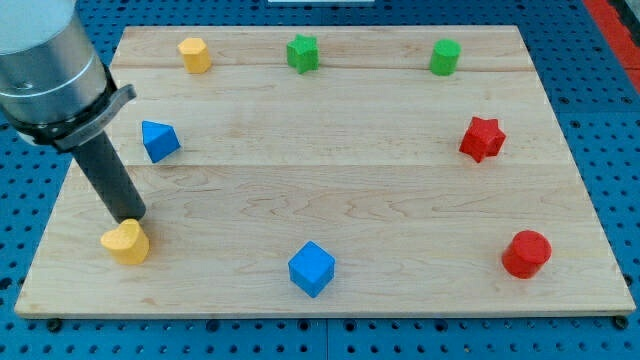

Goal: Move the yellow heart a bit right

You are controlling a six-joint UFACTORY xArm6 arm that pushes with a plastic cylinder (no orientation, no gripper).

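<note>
Camera view: one look down at a pale wooden desk on a blue pegboard base, read here from the lower edge of the frame upward.
Lower left: the yellow heart lies close to the desk's near-left corner.
My tip: the rod's lower end sits at the heart's upper edge, touching it or just short of touching; I cannot tell which. It is above the heart in the frame, not on its left side.
Pincer: there is none on this arm, only the straight dark rod, so nothing can be said of it being apart or together.
Lower middle: a blue cube sits well apart from the heart, to its right.
Lower right: a red cylinder stands near the desk's right edge.
Middle left: a blue block, roughly triangular, lies just beside the rod's shaft.
Middle right: a red star.
Upper edge: a yellow block of unclear shape at upper left, a green star at upper middle, a green block at upper right.
Step in hand: judged as the approach, with the rightward push not yet lined up.
Next move: the tip should come round to the heart's left flank, then press rightward over a short stretch.
Risk: pushing from the present spot would likely drive the heart toward the bottom edge.
</note>
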